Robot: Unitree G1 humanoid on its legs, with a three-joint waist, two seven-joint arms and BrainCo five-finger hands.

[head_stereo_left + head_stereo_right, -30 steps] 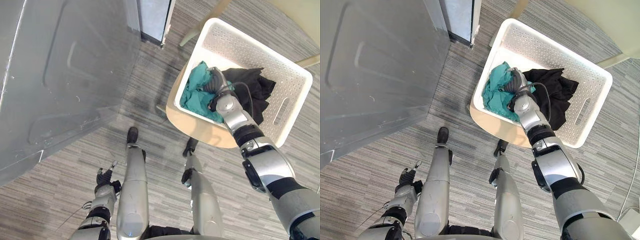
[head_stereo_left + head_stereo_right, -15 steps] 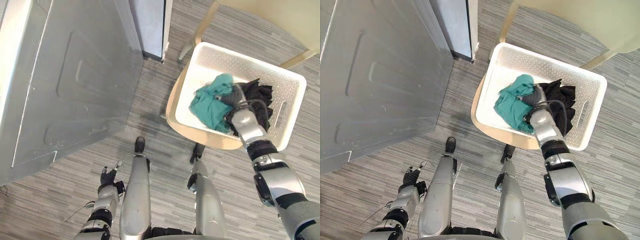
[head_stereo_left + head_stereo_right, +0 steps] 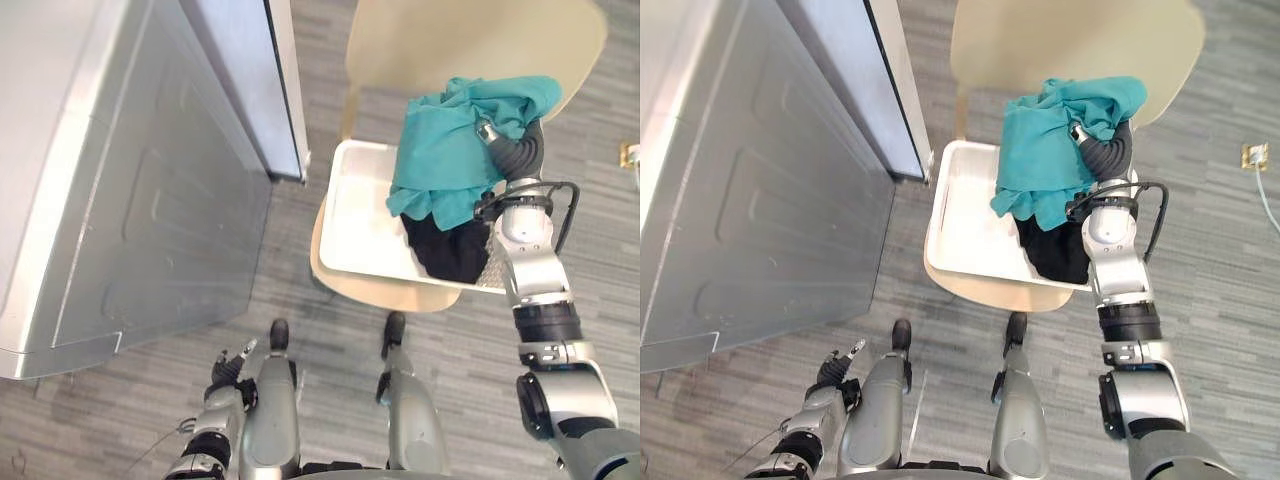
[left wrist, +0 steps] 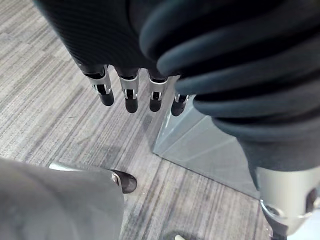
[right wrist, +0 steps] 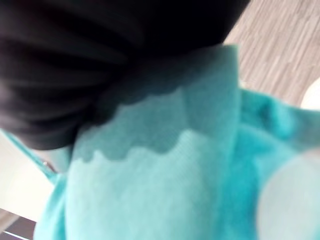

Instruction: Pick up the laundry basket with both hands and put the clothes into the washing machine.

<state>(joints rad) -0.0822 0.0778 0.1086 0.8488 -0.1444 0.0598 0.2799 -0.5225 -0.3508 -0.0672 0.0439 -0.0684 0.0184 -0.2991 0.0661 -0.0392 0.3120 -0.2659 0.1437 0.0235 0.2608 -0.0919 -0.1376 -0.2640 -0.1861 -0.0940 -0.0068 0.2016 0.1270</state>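
My right hand (image 3: pixel 517 152) is raised above the white laundry basket (image 3: pixel 345 215) and shut on a teal garment (image 3: pixel 445 150), which hangs from it in a bunch; the same teal garment (image 5: pixel 150 170) hangs close before the wrist camera. A black garment (image 3: pixel 455 252) lies in the basket's right side under the hanging cloth. The basket rests on the seat of a beige chair (image 3: pixel 470 40). My left hand (image 4: pixel 130 97) hangs low by my side, fingers straight and holding nothing; the left hand (image 3: pixel 228 365) is far from the basket.
The big grey washing machine (image 3: pixel 140 200) stands to the left, its near corner (image 3: pixel 290 165) close to the basket's left rim. Striped grey carpet (image 3: pixel 150 400) lies all around. A small wall or floor socket (image 3: pixel 1252 155) sits at the far right.
My right hand has risen out of the basket with the teal garment, which now hangs above it. The camera has tilted, so the whole scene has shifted. The left hand stays low.
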